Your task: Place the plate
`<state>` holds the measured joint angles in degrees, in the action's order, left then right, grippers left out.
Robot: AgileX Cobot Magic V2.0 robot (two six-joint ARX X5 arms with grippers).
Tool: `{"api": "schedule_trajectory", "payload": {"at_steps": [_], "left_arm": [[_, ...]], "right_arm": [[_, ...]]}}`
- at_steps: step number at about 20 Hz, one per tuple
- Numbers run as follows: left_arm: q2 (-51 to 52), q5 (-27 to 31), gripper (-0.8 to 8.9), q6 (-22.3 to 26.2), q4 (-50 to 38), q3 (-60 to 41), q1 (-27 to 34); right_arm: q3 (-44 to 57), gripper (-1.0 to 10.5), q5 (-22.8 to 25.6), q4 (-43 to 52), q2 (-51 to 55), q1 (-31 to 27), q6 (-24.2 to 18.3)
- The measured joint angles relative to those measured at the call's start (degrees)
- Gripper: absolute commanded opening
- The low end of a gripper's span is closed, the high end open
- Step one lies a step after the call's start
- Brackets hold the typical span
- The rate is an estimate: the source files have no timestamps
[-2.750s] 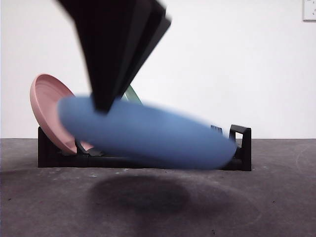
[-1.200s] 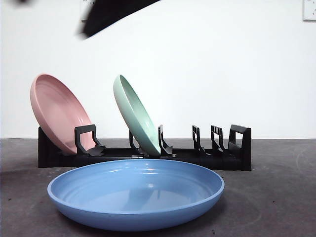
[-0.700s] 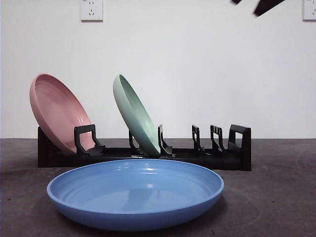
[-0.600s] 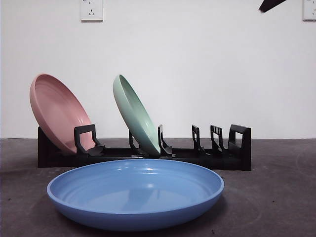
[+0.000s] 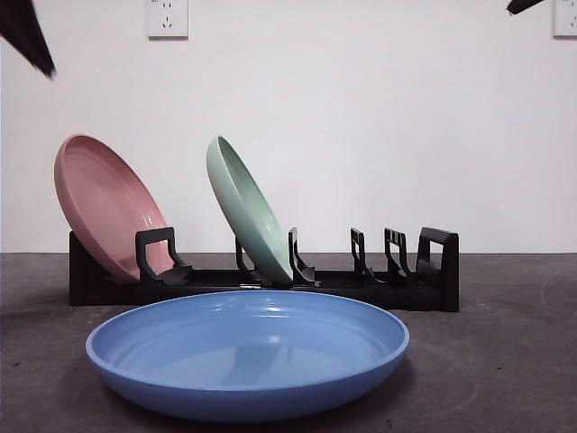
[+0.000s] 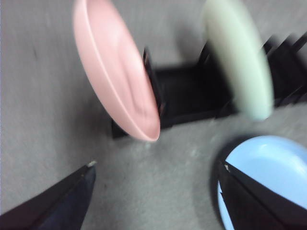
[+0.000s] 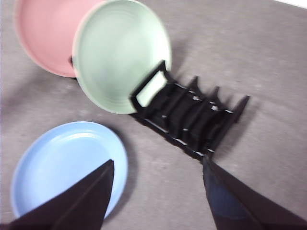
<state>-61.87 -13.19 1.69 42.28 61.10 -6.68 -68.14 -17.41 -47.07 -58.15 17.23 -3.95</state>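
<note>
Across the frame's lower part, a dark grey matte tabletop (image 5: 505, 361) is meeting a plain white wall (image 5: 379, 117). Lying flat at bottom centre is the round blue glazed plate (image 5: 248, 352), before the black slotted rack (image 5: 270, 284). Both the left gripper (image 6: 156, 167) and the right gripper (image 7: 158, 165) are hanging spread and empty, blurred.

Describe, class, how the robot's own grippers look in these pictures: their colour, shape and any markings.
Each gripper has two black jaws, flat and wedge-shaped, tapering to narrow tips. The left gripper has a faint bluish sheen on its jaws with small pale spots at the tips; the right gripper looks alike. No cables or markings show.
</note>
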Motion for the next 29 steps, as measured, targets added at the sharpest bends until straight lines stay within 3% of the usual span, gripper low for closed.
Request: {"api": "schedule_trajectory", "payload": {"at_steps": [8,12,16,20,23,27,29], "left_arm": [[-23.6,24.2,4.07,-0.8,9.0,27.9,-10.1],[-34.3,31.8,4.07,-0.8,15.8,39.5,-11.9],[-44.9,34.2,4.06,-1.4,27.7,49.0,-11.8],[-48.7,35.8,4.0,-2.2,30.0,52.8,-11.8],[-48.7,35.8,2.88,-2.8,28.9,52.9,-11.8],[-48.7,35.8,2.58,-2.8,28.6,52.9,-11.6],[-48.7,35.8,1.5,-2.8,28.6,52.9,-11.2]], "right_arm": [[0.0,2.8,1.2,0.0,0.0,0.0,-0.6],[0.0,2.8,1.2,0.0,0.0,0.0,-0.6],[0.0,2.8,1.1,0.0,0.0,0.0,-0.6],[0.0,2.8,1.0,0.0,0.0,0.0,-0.6],[0.0,2.8,1.0,0.0,0.0,0.0,-0.6],[0.0,2.8,1.0,-0.3,0.0,0.0,-0.6],[0.0,2.8,1.0,-0.3,0.0,0.0,-0.6]]}}
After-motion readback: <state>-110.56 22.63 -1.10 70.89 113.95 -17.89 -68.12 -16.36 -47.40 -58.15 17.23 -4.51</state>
